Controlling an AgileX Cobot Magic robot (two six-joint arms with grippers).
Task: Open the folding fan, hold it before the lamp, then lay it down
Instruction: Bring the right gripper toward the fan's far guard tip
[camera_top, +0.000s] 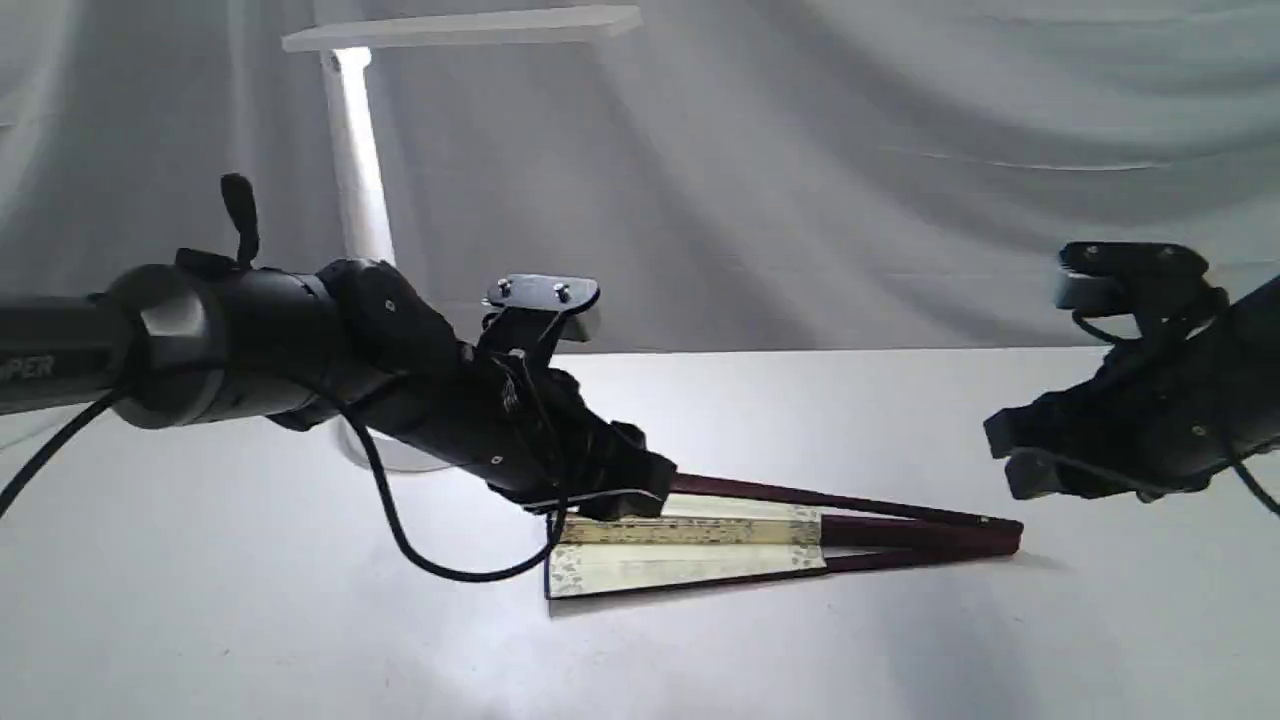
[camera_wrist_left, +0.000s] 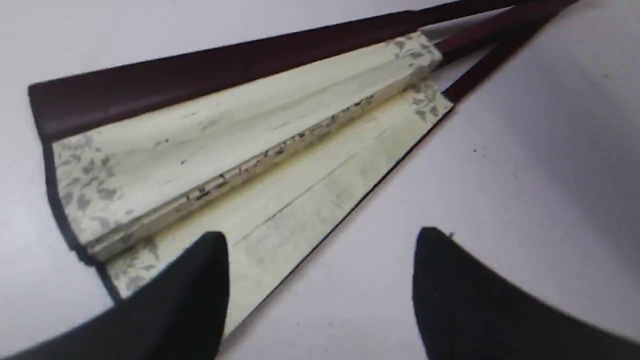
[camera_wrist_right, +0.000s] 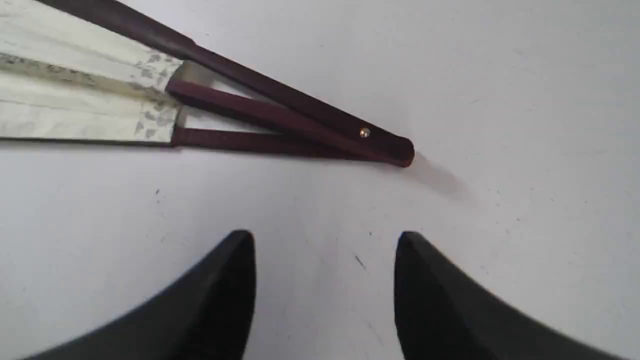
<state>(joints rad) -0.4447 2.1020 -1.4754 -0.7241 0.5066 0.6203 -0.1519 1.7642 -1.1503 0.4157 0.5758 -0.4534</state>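
Note:
The folding fan (camera_top: 690, 545) lies flat on the white table, spread only a little, its cream pleated leaf to the left and its dark maroon ribs meeting at a pivot on the right. My left gripper (camera_top: 640, 490) hovers open just over the leaf's wide end, holding nothing; the left wrist view shows the fan (camera_wrist_left: 240, 150) beyond my spread fingertips (camera_wrist_left: 200, 270). My right gripper (camera_top: 1010, 455) hangs open in the air, up and to the right of the pivot. The right wrist view has the ribs and brass rivet of the fan (camera_wrist_right: 280, 120). The lamp (camera_top: 355, 160) stands behind my left arm.
A grey cloth backdrop (camera_top: 850, 150) hangs behind the table. The lamp's flat head (camera_top: 470, 28) reaches out to the right over the back of the white table (camera_top: 250, 620). A black cable (camera_top: 400, 535) loops down from my left arm near the fan's wide end.

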